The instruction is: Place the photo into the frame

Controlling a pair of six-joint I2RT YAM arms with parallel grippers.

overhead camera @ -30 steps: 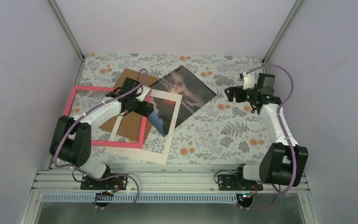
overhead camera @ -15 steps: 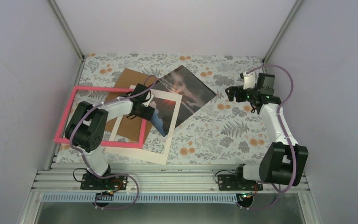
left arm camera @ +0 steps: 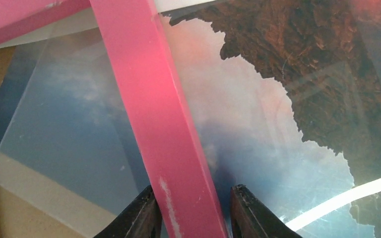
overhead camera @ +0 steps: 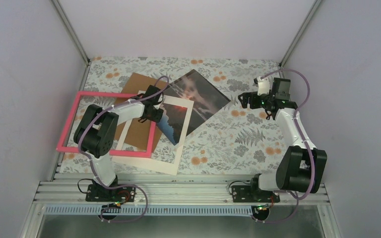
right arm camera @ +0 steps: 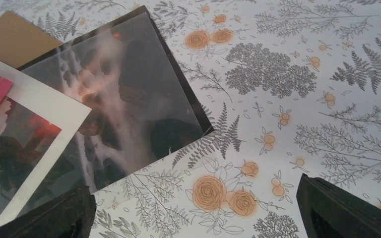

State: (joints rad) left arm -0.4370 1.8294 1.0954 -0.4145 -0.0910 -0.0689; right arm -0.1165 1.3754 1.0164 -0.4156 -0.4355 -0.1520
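The photo point(overhead camera: 203, 96) is a dark, glossy sunset print lying askew at mid-table, its near-left part under a white card mat point(overhead camera: 178, 156). The pink frame point(overhead camera: 129, 153) lies flat at the left, over the mat and a brown board point(overhead camera: 139, 82). My left gripper point(overhead camera: 151, 111) is down on the frame's right bar point(left arm camera: 154, 99). Its jaws point(left arm camera: 193, 191) have closed in round the bar, the left finger against it, the right finger tight by its other edge. Print point(left arm camera: 287, 124) shows beneath. My right gripper point(overhead camera: 245, 99) hovers open to the photo's right point(right arm camera: 144, 89), with nothing between its fingers point(right arm camera: 193, 193).
A floral cloth point(overhead camera: 238, 134) covers the table. White walls and metal posts close in the back and both sides. A metal rail point(overhead camera: 178, 191) with the arm bases runs along the near edge. The mat's corner point(right arm camera: 54, 104) and the board point(right arm camera: 10, 37) show in the right wrist view.
The left gripper's jaws have narrowed from wide open round the frame's right bar. The left arm's elbow has swung right, uncovering the frame's left side. The right arm has barely shifted.
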